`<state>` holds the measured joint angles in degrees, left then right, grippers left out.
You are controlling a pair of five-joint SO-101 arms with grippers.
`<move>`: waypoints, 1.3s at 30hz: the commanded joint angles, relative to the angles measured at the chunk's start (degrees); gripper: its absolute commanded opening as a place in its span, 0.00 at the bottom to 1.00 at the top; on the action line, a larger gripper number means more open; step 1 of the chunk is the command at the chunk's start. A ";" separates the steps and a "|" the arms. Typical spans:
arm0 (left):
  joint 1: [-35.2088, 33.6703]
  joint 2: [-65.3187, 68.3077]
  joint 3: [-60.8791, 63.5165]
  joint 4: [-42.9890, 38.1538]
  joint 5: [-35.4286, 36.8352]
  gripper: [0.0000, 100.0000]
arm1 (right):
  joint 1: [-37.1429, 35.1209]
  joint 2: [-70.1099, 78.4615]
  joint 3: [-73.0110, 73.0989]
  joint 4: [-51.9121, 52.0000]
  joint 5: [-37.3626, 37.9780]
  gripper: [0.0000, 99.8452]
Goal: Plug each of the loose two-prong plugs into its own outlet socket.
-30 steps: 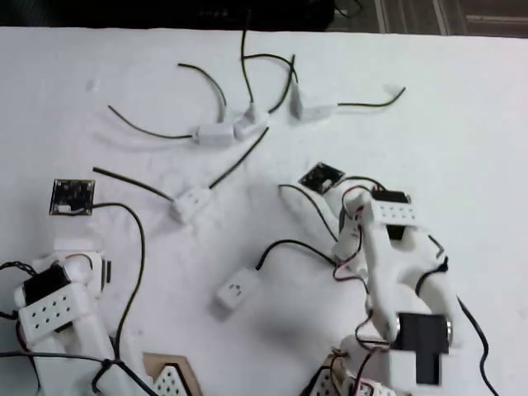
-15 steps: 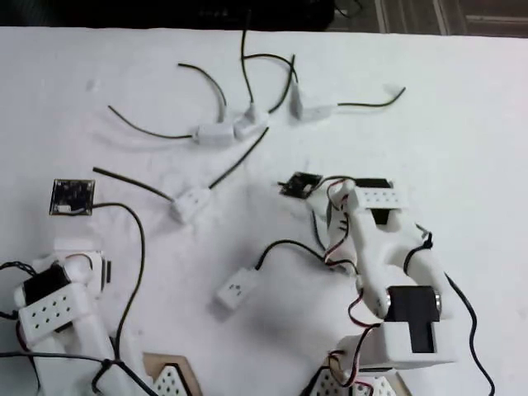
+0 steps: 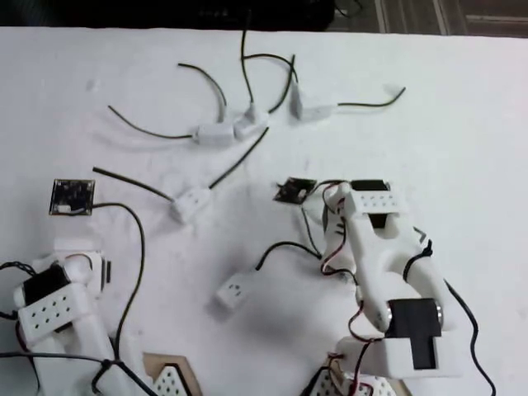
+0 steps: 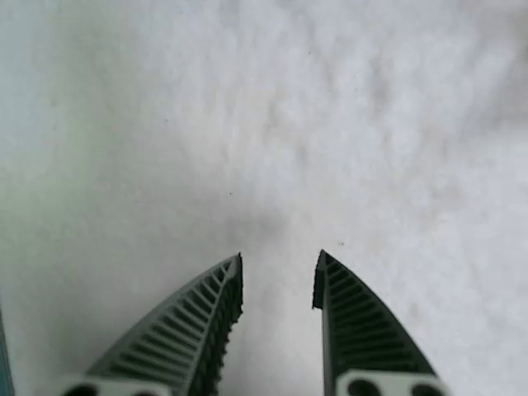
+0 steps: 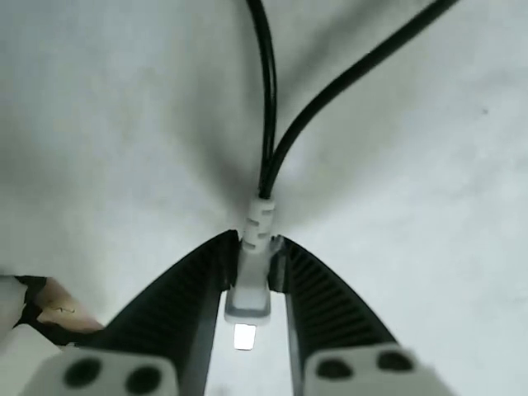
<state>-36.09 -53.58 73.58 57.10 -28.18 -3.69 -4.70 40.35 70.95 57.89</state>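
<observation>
My right gripper (image 5: 252,241) is shut on a small white two-prong plug (image 5: 247,289), whose black cable (image 5: 266,99) runs away over the table. In the high view the right arm (image 3: 375,239) stands right of centre, and a white outlet socket (image 3: 233,290) with a black lead lies to its left. A second white socket (image 3: 190,203) lies farther up and left. My left gripper (image 4: 278,262) hangs open over bare white table with nothing between its fingers; the left arm (image 3: 54,305) sits at the bottom left corner.
Near the far edge lie a joined white plug and socket (image 3: 221,132) and another white plug (image 3: 309,110), each trailing black cable. A second black cable (image 5: 371,62) crosses near the held plug. A wooden piece (image 3: 169,375) sits at the front edge.
The right arm has swung left with the plug held. The nearby socket has hardly moved. The left arm has stayed still.
</observation>
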 commanded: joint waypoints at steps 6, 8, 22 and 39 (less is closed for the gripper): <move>-0.04 -1.19 0.00 -0.70 -0.35 0.15 | 5.85 -1.98 -3.16 -13.85 -22.77 0.02; -0.04 -1.19 0.00 -0.70 -0.35 0.15 | 5.85 -1.98 -3.08 -18.33 -26.99 0.02; -0.04 -1.27 0.35 -0.70 -0.35 0.15 | 2.59 -1.80 1.85 -18.07 -34.37 0.02; -0.04 -1.27 0.35 -0.70 -0.35 0.15 | 1.71 -1.80 2.11 -0.40 -17.76 0.02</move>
<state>-36.00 -53.58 74.11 57.10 -28.18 -1.49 -4.70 42.29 68.92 37.93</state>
